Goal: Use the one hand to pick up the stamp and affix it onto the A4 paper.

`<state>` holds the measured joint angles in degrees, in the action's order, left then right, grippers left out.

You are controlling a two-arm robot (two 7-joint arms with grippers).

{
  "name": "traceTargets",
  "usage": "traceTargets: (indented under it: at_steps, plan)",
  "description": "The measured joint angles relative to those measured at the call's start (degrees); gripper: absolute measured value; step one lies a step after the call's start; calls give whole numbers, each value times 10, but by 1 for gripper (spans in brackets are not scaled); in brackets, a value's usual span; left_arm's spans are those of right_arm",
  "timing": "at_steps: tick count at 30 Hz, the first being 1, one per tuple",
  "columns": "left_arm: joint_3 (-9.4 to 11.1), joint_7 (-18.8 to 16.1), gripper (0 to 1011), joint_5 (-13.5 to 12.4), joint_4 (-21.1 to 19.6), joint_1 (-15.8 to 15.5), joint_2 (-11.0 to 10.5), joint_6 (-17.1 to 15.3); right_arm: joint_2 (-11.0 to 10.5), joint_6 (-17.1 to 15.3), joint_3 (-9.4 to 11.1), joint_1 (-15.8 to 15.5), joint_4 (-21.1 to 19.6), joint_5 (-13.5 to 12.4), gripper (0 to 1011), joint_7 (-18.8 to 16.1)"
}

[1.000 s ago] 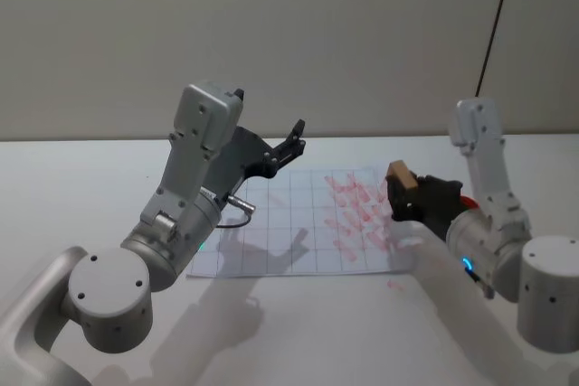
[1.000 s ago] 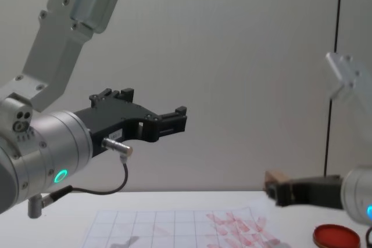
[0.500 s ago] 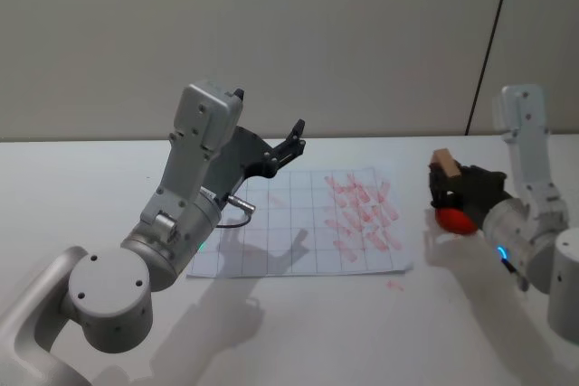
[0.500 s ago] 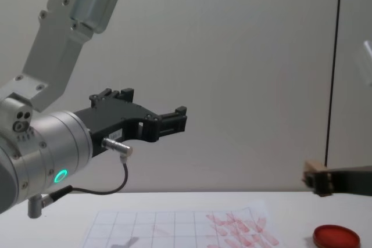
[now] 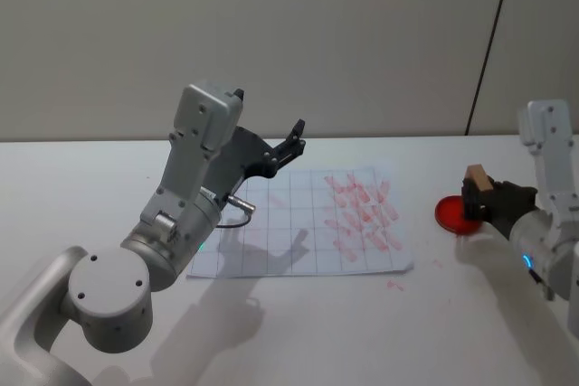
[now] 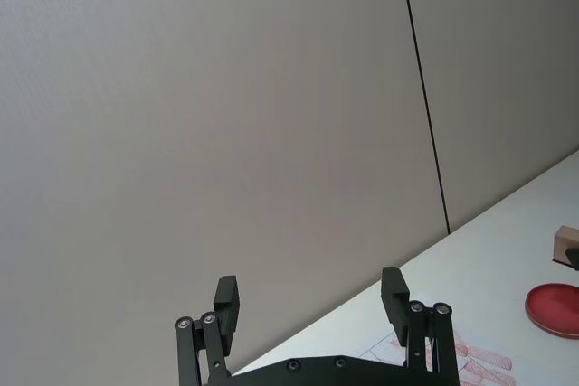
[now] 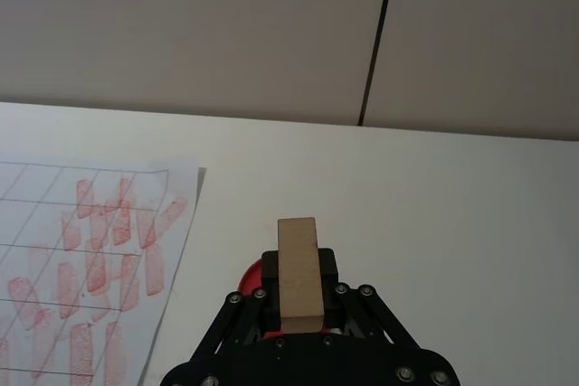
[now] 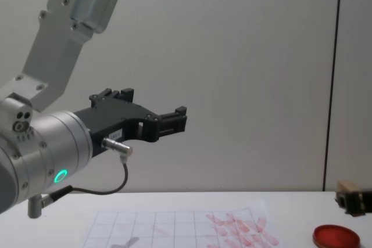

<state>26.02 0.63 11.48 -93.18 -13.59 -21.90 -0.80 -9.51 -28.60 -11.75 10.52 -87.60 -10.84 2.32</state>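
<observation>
– What sort of place is this?

– A plain white table (image 5: 298, 332) against a bare grey wall (image 5: 271, 33) with one dark vertical seam. The A4 paper (image 5: 298, 223) lies flat on the table, gridded, with pinkish-red marks crowded on the half nearer the red ink pad (image 5: 450, 214).

– And the pincer doing the work?

– The right gripper (image 5: 477, 200) hangs over the ink pad's far-from-paper edge, fingers clamped on the stamp (image 5: 477, 179). The wooden block stands up out of the jaws. It is well off the paper, beside it.

– The other arm?

– The left gripper (image 5: 288, 144) is raised above the paper's blank half, fingers (image 6: 393, 290) spread apart, nothing between them.
</observation>
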Motion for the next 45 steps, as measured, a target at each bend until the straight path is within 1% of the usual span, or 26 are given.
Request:
traceTargets:
  at_steps: [6,18,21,23,24,26,27,32,33,38,39,40,42,43,44,45]
  plan:
    - [0,0,1001,0,0,0,0,0,0,6,4,9,31,1,221,-4]
    - [0,0,1001,0,0,0,0,0,6,22,5,25,77,8,220,-17]
    - [0,0,1001,0,0,0,0,0,7,27,4,28,86,11,240,-20]
    - [0,0,1001,0,0,0,0,0,8,29,4,30,90,12,298,-22]
    - [0,0,1002,0,0,0,0,0,9,31,4,32,95,13,357,-23]
    - [0,0,1001,0,0,0,0,0,10,34,3,34,99,14,392,-24]
    - [0,0,1001,0,0,0,0,0,10,34,3,34,99,14,438,-24]
    - [0,0,1001,0,0,0,0,0,10,46,4,35,103,16,595,-27]
    - [0,0,1001,0,0,0,0,0,10,50,5,35,103,16,641,-28]
    - [0,0,1001,0,0,0,0,0,8,68,8,30,94,15,791,-30]
    - [0,0,1002,0,0,0,0,0,7,72,8,29,92,15,791,-30]
    - [0,0,1001,0,0,0,0,0,6,76,9,28,90,15,836,-31]
    - [0,0,1001,0,0,0,0,0,4,86,11,25,84,14,888,-32]
    - [0,0,1001,0,0,0,0,0,2,95,13,21,77,13,937,-34]
    - [0,0,1001,0,0,0,0,0,1,99,14,20,75,12,937,-35]
    - [0,0,1001,0,0,0,0,0,-2,108,16,17,70,11,960,-37]
